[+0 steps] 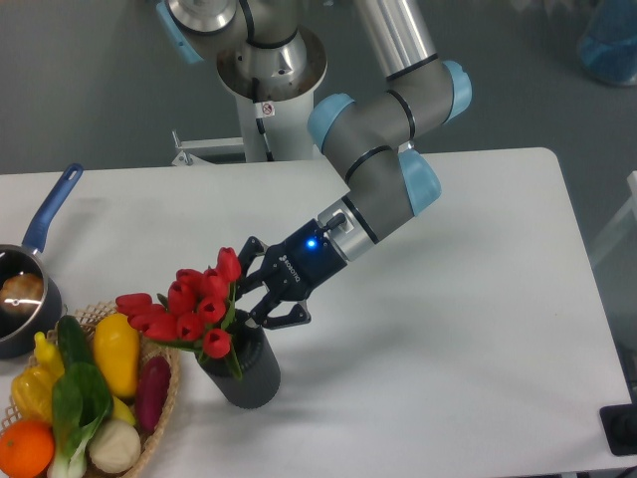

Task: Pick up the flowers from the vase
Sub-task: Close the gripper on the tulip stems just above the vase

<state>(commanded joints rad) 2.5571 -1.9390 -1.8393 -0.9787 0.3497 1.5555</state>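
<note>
Gripper (249, 287) about half open and closing at the two o'clock side of the vase (242, 370), flowers (194, 311) leaning out toward ten o'clock, so it should close on the stems and avoid crushing buds.

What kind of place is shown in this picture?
Probably a robotics lab: a robot arm on a pedestal base behind a plain white table, with staged props on it, such as flowers in a vase and a basket of vegetables.
</note>
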